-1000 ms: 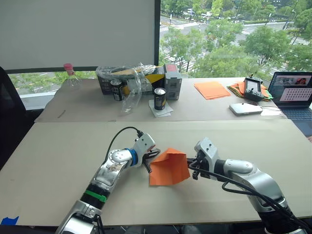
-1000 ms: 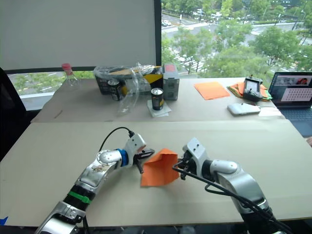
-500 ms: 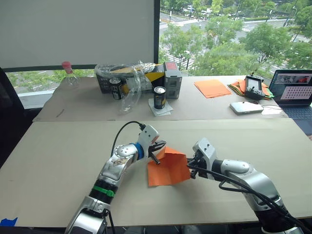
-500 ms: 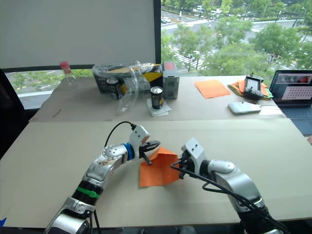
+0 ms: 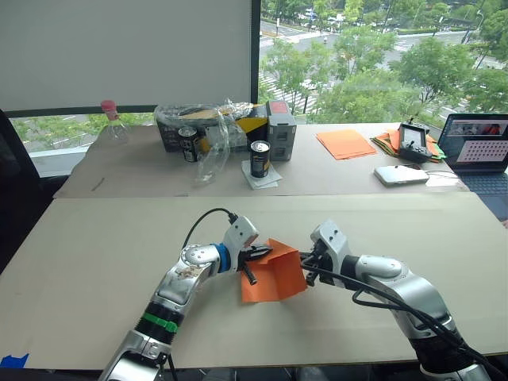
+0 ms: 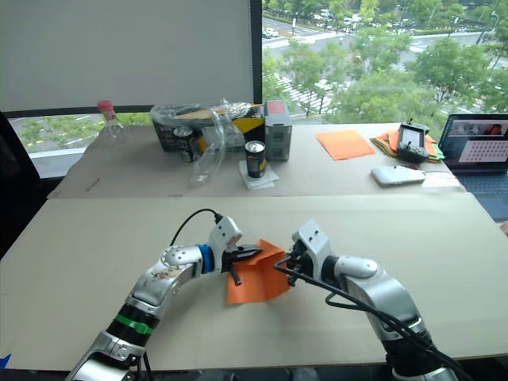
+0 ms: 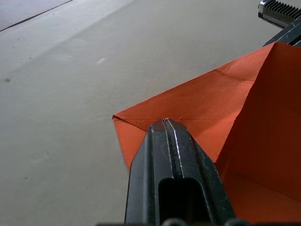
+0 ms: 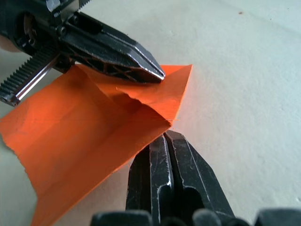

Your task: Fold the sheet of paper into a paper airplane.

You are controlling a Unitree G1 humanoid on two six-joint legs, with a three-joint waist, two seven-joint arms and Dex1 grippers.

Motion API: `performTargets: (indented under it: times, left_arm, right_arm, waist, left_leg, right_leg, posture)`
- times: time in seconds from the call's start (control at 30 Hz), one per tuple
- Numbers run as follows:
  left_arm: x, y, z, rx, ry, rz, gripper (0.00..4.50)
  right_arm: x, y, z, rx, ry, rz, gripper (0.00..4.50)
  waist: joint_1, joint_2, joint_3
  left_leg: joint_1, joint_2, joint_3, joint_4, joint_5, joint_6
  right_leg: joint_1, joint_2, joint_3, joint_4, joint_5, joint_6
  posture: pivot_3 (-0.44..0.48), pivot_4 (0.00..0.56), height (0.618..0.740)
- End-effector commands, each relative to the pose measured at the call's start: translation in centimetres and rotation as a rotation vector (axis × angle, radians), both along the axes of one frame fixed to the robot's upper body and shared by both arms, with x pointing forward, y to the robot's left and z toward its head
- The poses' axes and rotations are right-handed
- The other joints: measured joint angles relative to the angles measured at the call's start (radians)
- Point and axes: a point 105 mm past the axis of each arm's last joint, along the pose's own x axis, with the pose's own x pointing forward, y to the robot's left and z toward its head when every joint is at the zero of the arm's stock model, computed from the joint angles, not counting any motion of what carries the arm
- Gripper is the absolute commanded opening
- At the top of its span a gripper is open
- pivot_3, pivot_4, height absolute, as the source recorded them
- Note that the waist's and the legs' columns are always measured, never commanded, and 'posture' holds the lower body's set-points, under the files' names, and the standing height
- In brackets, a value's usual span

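left eye view: both pincers point(image 5: 259, 255) point(image 5: 305, 259) pinch the creased sheet of paper point(image 5: 275, 275).

Along the far edge of the table point(image 5: 95, 262), a pink-capped bottle point(image 5: 112, 123), a plastic-wrapped box point(image 5: 198, 131), two dark cans point(image 5: 259, 159) and a grey carton point(image 5: 280, 131) are seen. Toward the far right corner, a neat orange stack point(image 5: 344, 144), a white device point(image 5: 400, 176) and a laptop point(image 5: 481, 155) are laid.

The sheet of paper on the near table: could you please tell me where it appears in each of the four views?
Left eye view: sheet of paper, lower centre, between the left gripper and the right gripper.
Right eye view: lower centre, between the same two.
Left wrist view: right half, beyond that arm's shut fingers.
Right wrist view: left and centre.
Shared landmark: the left gripper, touching the sheet's edge in every view.
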Motion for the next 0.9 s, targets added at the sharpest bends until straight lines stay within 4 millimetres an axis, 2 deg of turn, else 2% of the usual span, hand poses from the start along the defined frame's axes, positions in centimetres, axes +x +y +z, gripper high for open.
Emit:
performTargets:
  times: [0.03,0.4,0.67,0.83,0.9]
  left_arm:
    - [-0.1,0.1,0.2,0.003,-0.02,-0.012,0.02]
    - [-0.4,0.7,0.0,0.01,-0.016,-0.004,0.02]
    - [-0.6,1.3,-0.1,0.02,-0.01,0.01,0.02]
    - [-0.7,3.5,0.1,0.067,-0.018,0.013,0.02]
    - [-0.4,5.8,0.3,0.085,-0.002,0.047,0.02]
  right_arm:
    - [0.2,0.7,1.5,0.021,-0.067,0.027,0.0]
    - [0.2,3.4,1.5,0.056,-0.065,0.091,0.0]
    - [0.2,4.9,0.6,0.051,-0.038,0.137,0.0]
    - [0.5,5.3,-0.3,0.033,-0.022,0.144,0.0]
    - [0.6,5.5,-0.5,0.031,-0.02,0.153,0.0]
  waist:
    - [0.0,0.0,0.0]
    - [-0.002,0.0,0.0]
    - [-0.008,0.0,0.0]
    - [-0.021,0.0,0.0]
    - [-0.025,0.0,0.0]
  left_leg:
    - [0.0,0.0,0.0,0.0,0.0,0.0]
    - [0.0,0.0,0.0,0.0,0.0,0.0]
    - [0.0,0.0,0.0,0.0,0.0,0.0]
    - [0.0,0.0,0.0,0.0,0.0,-0.001]
    - [0.001,0.0,0.0,0.0,0.0,-0.001]
  right_leg:
    - [0.0,0.0,0.0,0.0,0.0,0.0]
    - [0.0,0.0,0.0,0.001,0.0,0.0]
    - [-0.001,0.0,0.0,0.001,0.0,0.0]
    - [-0.001,0.0,0.0,0.002,0.0,0.0]
    - [-0.001,0.0,0.001,0.003,0.0,0.0]
  posture:
    - [0.0,0.15,0.695]
    - [0.0,0.15,0.695]
    - [0.0,0.15,0.695]
    - [0.0,0.15,0.695]
    - [0.0,0.15,0.695]
